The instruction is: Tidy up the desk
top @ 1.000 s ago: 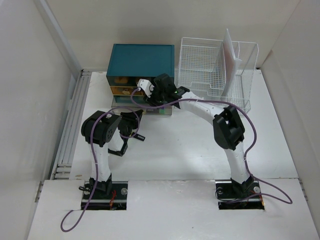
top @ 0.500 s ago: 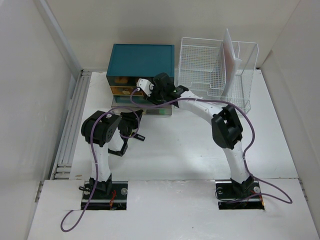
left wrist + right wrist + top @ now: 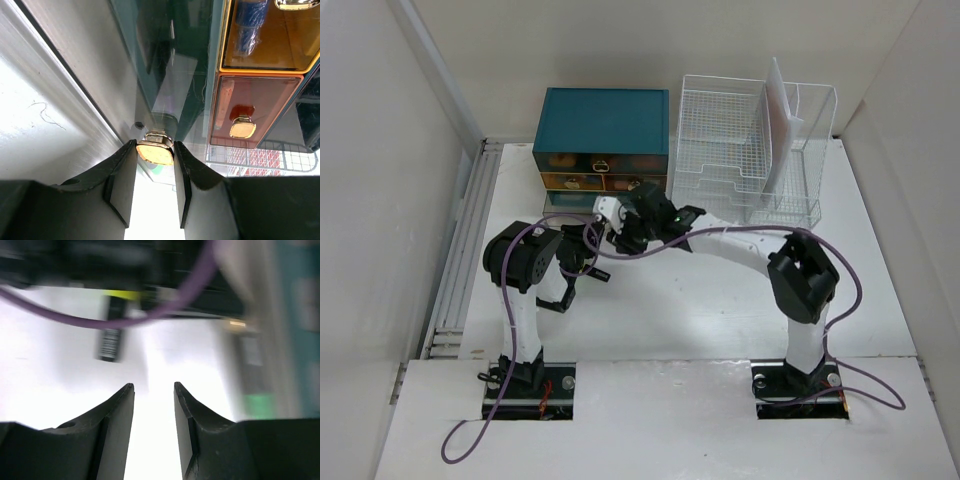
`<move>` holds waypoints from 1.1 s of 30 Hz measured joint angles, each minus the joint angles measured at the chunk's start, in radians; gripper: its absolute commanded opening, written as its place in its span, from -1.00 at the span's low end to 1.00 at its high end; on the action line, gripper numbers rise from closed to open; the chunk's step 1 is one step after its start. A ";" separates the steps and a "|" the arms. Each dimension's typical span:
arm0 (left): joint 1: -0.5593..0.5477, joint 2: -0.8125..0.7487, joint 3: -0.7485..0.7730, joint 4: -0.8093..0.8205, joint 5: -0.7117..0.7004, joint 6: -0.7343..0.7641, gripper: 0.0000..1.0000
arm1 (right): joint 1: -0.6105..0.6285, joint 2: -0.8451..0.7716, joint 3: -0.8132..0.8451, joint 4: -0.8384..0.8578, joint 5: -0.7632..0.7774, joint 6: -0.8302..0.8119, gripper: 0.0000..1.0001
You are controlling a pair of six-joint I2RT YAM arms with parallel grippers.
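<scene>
The white desk [image 3: 700,300] carries a teal drawer chest [image 3: 602,125] at the back. My left gripper [image 3: 582,234] is low in front of the chest. In the left wrist view it [image 3: 155,146] is shut on a gold handle [image 3: 155,152] of the chest's lowest, see-through teal drawer. My right gripper [image 3: 619,238] hovers just right of the left one, a little in front of the chest. The right wrist view is blurred. There my right gripper [image 3: 154,386] stands open over bare white desk with nothing between the fingers.
A white wire-mesh file rack [image 3: 740,150] stands right of the chest, with white sheets [image 3: 780,110] upright in it. Grooved rails [image 3: 470,240] run along the desk's left side. An orange drawer [image 3: 260,45] and a red drawer [image 3: 250,107] sit above the gripped handle.
My right arm has drawn back from the chest's front toward the near side, its elbow swinging right. Its jaws have opened slightly. The left arm has not moved.
</scene>
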 measured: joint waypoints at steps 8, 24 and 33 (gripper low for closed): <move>0.000 0.000 0.000 0.000 0.001 0.000 -1.00 | 0.063 0.067 -0.048 0.062 -0.030 0.166 0.02; 0.001 0.000 0.000 0.000 0.003 0.000 -1.00 | 0.056 0.112 -0.112 0.260 -0.034 0.387 0.05; 0.004 0.000 0.000 0.000 0.011 0.000 -1.00 | 0.123 0.119 -0.150 0.345 -0.035 0.438 0.07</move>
